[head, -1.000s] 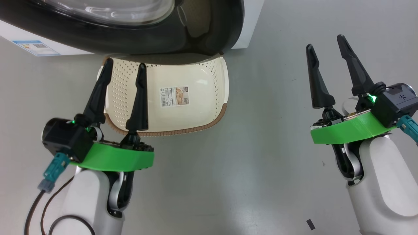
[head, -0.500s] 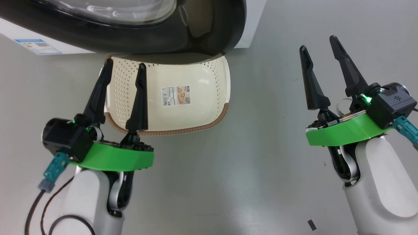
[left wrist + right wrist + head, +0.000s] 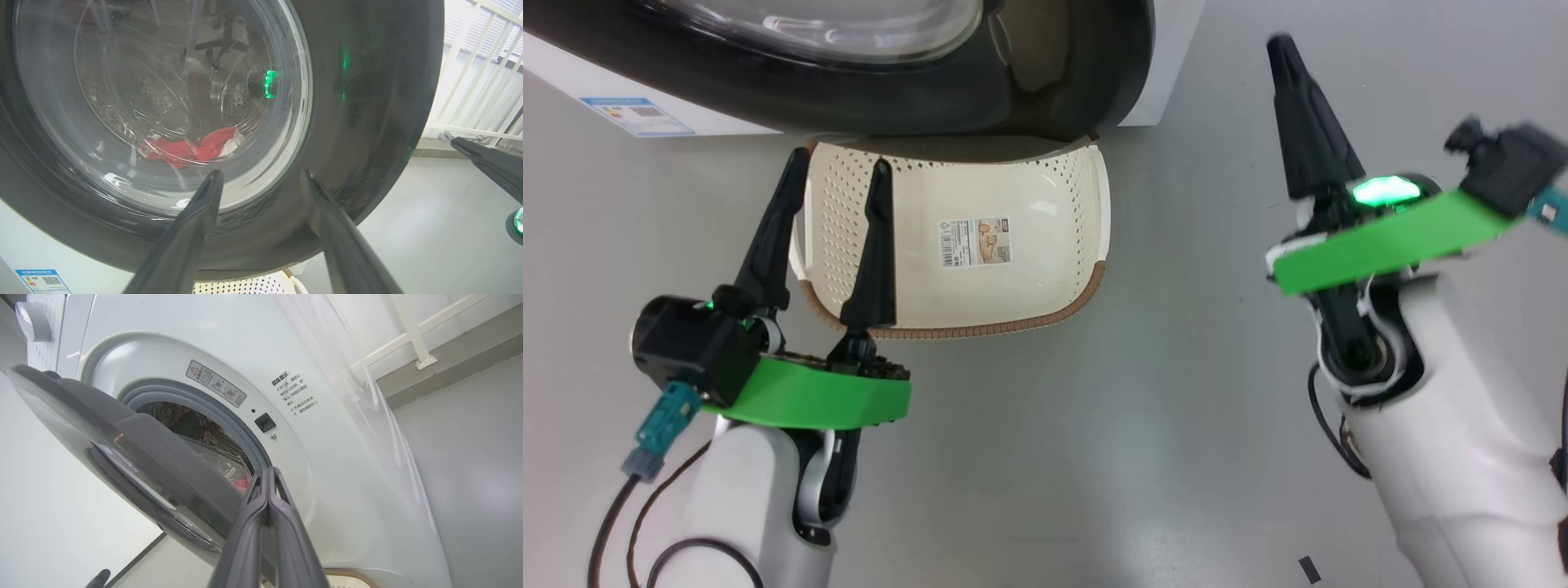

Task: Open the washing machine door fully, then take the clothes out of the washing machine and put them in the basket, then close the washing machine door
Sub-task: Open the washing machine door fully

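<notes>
One ajar washing machine door [image 3: 367, 102] ahead of wide left jaws and tight-together right jaws.

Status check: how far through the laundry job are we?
Done: the door stands partly open, off the washing machine. In hand: the right gripper, shut and empty, points toward the gap behind the door's edge, likely to swing it wider; the left gripper is open, facing the door glass. Left: the red clothes lie in the drum, the basket is empty, and the door needs closing afterwards.
</notes>
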Motion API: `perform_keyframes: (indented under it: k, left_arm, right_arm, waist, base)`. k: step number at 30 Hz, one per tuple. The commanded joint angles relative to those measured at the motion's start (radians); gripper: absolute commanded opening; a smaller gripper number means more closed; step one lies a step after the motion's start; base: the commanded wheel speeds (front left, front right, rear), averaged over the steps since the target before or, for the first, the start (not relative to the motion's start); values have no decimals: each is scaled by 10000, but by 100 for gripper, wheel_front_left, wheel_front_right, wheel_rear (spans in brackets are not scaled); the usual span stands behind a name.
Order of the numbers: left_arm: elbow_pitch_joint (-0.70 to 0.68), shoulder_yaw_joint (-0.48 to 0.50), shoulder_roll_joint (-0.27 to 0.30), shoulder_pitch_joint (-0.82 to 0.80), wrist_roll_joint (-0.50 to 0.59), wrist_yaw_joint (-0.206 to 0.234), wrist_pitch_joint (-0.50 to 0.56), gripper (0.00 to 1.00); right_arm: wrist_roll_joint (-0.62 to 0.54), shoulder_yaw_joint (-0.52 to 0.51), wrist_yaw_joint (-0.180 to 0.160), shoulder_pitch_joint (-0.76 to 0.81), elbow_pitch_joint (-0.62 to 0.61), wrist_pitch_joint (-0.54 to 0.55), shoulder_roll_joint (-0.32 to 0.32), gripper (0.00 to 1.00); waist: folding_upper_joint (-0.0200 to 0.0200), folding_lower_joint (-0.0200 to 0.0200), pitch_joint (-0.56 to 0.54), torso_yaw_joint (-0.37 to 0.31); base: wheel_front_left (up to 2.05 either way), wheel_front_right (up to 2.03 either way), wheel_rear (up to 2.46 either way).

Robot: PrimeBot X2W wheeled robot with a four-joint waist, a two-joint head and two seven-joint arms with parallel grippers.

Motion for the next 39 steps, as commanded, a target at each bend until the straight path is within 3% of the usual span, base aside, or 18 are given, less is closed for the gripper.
perform_keyframes:
  k: [1, 2, 5, 12, 19, 27, 39]
  left_arm:
    - [-265, 242, 246, 147, -3, 67, -49, 100]
    - [-265, 242, 246, 147, -3, 67, -49, 100]
    - [-277, 218, 246, 150, -20, 58, -49, 100]
    - [-285, 163, 246, 175, 69, 100, -49, 100]
    - [-300, 143, 246, 253, 20, 135, -49, 100]
    - [-203, 29, 246, 189, 19, 145, -49, 100]
    - [-54, -75, 246, 186, -22, 145, -49, 100]
  right_arm:
    - [926, 267, 6, -415, -215, 381, 125, 0]
    - [926, 267, 6, -415, -215, 381, 125, 0]
    - [2611, 247, 6, -965, -150, 1080, 125, 0]
    - [6328, -118, 6, -2141, 723, 3644, 125, 0]
    - [8621, -399, 6, -3298, 2089, 6116, 122, 0]
    - [9790, -180, 6, -4508, 3470, 7840, -73, 0]
    - [10049, 385, 6, -5196, 4342, 8518, -247, 0]
  waist:
    - [0, 0, 19, 32]
    - [0, 0, 19, 32]
    - [0, 0, 52, 97]
    - [0, 0, 97, 273]
    - [0, 0, 125, 385]
    - [0, 0, 209, 526]
    - [0, 0, 188, 624]
  base:
    - [0, 0, 0]
    - [0, 0, 0]
    - [0, 0, 0]
    - [0, 0, 0]
    - [0, 0, 0]
    - [0, 0, 0]
    - [0, 0, 0]
